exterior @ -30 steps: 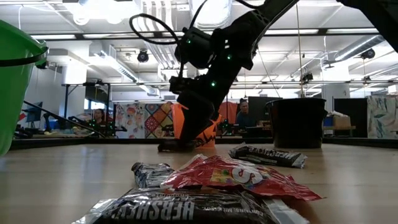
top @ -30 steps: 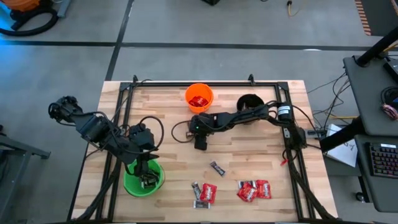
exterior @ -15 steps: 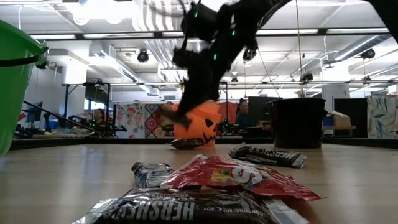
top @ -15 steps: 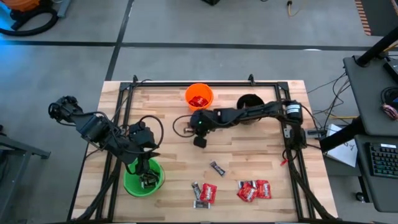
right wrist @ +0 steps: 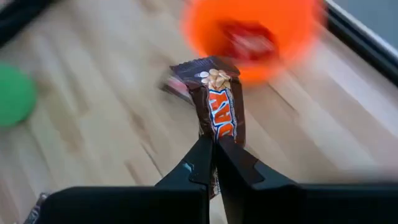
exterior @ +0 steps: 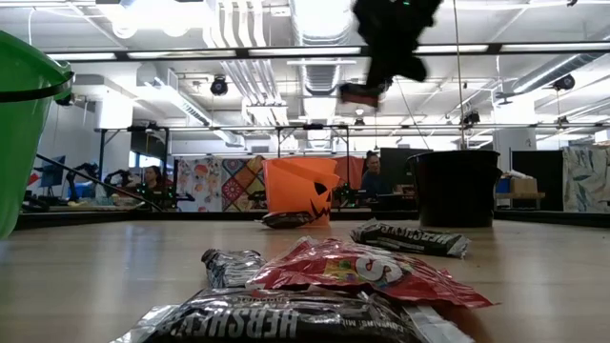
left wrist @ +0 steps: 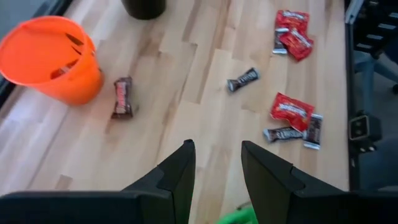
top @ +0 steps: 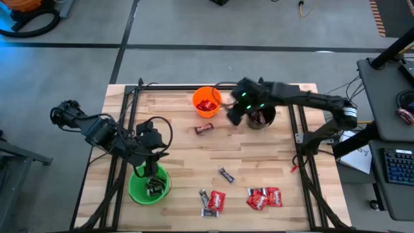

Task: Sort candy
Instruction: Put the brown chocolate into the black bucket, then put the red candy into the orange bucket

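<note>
A reddish-brown bar (right wrist: pixel 219 99) is clamped in the right gripper (right wrist: pixel 214 163), raised between the orange cup (top: pixel 207 101) and the black cup (top: pixel 261 115) at upper centre of the high view. A second bar (top: pixel 204 129) lies just below the orange cup. More candy (top: pixel 263 197) sits lower right. The left gripper (left wrist: pixel 216 167) hangs over the green cup (top: pixel 149 184) at lower left, fingers parted and empty. Only the wrist view shows the held bar's lettering.

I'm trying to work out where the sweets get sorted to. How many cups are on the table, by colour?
Orange cup: 1
Green cup: 1
Black cup: 1
Total: 3 cups
</note>
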Controlling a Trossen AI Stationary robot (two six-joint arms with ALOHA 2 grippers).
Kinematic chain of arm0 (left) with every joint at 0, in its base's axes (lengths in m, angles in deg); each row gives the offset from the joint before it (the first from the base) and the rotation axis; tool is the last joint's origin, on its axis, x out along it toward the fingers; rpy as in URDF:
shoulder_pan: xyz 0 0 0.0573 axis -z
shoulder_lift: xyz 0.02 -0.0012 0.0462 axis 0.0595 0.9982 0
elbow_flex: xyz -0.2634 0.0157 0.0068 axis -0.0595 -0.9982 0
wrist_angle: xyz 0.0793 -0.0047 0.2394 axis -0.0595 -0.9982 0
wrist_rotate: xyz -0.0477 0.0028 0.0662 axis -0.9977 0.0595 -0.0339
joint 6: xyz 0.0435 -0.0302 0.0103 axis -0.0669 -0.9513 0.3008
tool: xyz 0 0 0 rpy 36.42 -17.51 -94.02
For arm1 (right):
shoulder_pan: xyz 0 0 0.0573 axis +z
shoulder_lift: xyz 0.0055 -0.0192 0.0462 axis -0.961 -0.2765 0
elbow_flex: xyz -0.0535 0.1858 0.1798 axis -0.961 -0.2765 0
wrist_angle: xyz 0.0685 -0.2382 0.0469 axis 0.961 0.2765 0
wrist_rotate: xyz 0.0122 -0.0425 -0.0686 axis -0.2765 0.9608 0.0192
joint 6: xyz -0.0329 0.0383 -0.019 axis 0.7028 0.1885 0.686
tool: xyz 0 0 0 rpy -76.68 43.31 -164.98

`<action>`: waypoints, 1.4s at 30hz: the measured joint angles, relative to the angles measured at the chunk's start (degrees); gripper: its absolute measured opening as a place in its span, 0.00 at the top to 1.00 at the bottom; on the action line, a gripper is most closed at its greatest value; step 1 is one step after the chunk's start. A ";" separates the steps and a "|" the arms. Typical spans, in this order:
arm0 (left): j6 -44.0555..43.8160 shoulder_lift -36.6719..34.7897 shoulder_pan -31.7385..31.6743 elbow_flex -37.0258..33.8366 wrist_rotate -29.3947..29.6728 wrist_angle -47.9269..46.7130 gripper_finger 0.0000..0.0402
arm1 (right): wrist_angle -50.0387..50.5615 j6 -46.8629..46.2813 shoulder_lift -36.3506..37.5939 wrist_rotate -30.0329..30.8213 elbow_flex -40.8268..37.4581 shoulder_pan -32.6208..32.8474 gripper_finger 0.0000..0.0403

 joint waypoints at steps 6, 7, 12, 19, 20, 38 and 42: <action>3.82 0.00 -3.13 -0.01 0.00 2.11 0.71 | 19.77 -12.26 4.62 0.12 -0.11 -6.52 0.97; 4.36 0.00 -3.53 -0.01 0.00 2.40 0.71 | 22.33 -12.97 4.99 0.62 -0.32 -7.21 0.97; 5.82 0.00 -4.92 -0.01 0.00 2.62 0.71 | 27.08 -14.32 6.06 9.06 -2.29 -8.38 0.97; 5.91 0.00 -5.18 -0.01 -0.02 2.82 0.71 | 26.59 -14.40 4.64 15.06 -4.46 -8.32 0.97; 5.87 0.00 -5.18 -0.01 -0.02 2.81 0.71 | 26.27 -14.39 4.38 15.07 -4.66 -8.32 0.96; 4.90 0.18 -5.18 -0.01 -0.07 4.27 0.71 | 24.19 -14.51 5.74 5.65 -4.50 -5.50 0.63; 6.66 1.46 -5.20 -0.01 -0.22 6.98 0.71 | 21.62 -18.74 6.95 0.88 -4.48 0.85 0.62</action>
